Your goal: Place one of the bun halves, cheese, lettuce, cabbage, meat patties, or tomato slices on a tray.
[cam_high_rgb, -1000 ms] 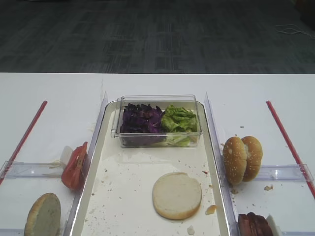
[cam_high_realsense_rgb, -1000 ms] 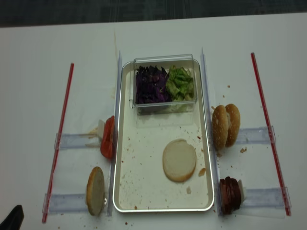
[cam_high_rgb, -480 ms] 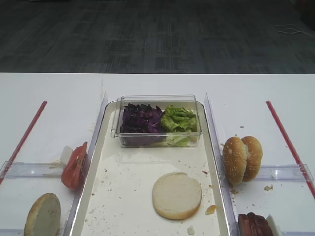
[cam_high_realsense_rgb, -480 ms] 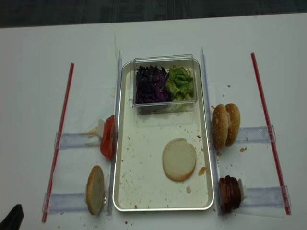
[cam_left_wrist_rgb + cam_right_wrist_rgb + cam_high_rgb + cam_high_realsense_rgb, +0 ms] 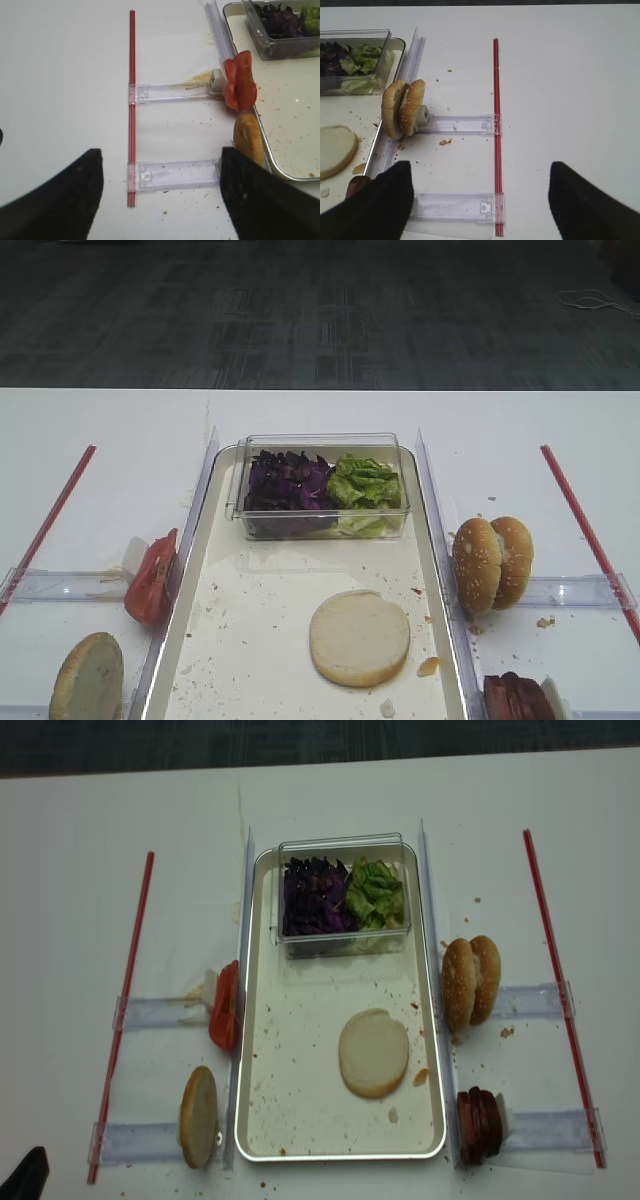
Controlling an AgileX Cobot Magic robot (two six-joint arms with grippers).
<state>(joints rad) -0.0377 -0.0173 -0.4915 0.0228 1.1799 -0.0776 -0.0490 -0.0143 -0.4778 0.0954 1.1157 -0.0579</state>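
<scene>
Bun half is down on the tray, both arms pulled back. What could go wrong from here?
1. The tomato slices stand on edge against the tray rim; a grab there might clip the rim.
2. The patties stand tight together, so one pinch may lift several.
3. The cabbage and lettuce share a tub and touch; a scoop could mix them. The bun half lies flat, apart from all of it.
</scene>
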